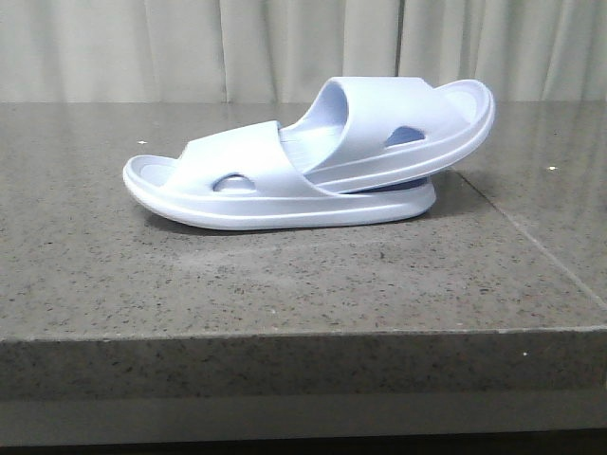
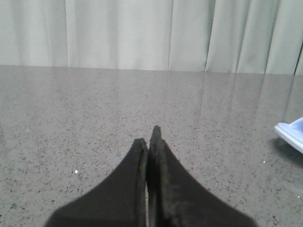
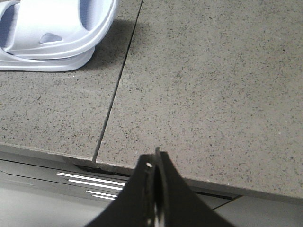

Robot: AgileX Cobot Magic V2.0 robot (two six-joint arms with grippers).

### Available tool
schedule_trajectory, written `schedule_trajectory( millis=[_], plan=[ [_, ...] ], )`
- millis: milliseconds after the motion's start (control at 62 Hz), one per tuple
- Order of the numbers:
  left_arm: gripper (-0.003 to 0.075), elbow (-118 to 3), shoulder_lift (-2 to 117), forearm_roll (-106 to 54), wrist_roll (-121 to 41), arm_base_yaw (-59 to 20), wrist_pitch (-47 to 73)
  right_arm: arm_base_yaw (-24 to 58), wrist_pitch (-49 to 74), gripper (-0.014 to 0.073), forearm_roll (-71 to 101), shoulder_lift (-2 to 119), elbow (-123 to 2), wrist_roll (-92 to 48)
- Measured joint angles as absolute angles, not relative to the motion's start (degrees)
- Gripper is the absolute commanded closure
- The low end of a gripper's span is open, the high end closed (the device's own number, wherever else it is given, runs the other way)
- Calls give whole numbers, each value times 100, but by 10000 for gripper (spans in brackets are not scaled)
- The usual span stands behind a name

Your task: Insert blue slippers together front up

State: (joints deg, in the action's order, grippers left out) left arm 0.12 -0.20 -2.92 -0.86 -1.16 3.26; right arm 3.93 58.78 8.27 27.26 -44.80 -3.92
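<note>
Two pale lavender-blue slippers sit nested in the middle of the grey stone table. The lower slipper (image 1: 237,194) lies flat, toe to the left. The upper slipper (image 1: 408,128) is pushed under the lower one's strap and tilts up to the right. Neither arm shows in the front view. My left gripper (image 2: 150,137) is shut and empty over bare table, with a slipper tip (image 2: 291,133) far to its side. My right gripper (image 3: 155,158) is shut and empty at the table's front edge, apart from the slippers (image 3: 52,33).
The table (image 1: 285,275) is speckled grey stone with a seam (image 1: 531,237) running on the right side, which also shows in the right wrist view (image 3: 118,75). White curtains (image 1: 190,47) hang behind. The table's front edge (image 3: 227,187) lies just under my right gripper.
</note>
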Motion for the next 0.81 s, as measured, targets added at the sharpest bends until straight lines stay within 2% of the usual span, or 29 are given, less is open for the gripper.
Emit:
schedule_trajectory(
  millis=[242, 806],
  plan=[
    [741, 12, -20, -292, -86, -116, -342, 393, 5878, 712, 827, 2726, -4480, -392],
    [741, 12, -20, -292, -92, -392, -433, 393, 5878, 712, 827, 2726, -4480, -392]
  ],
)
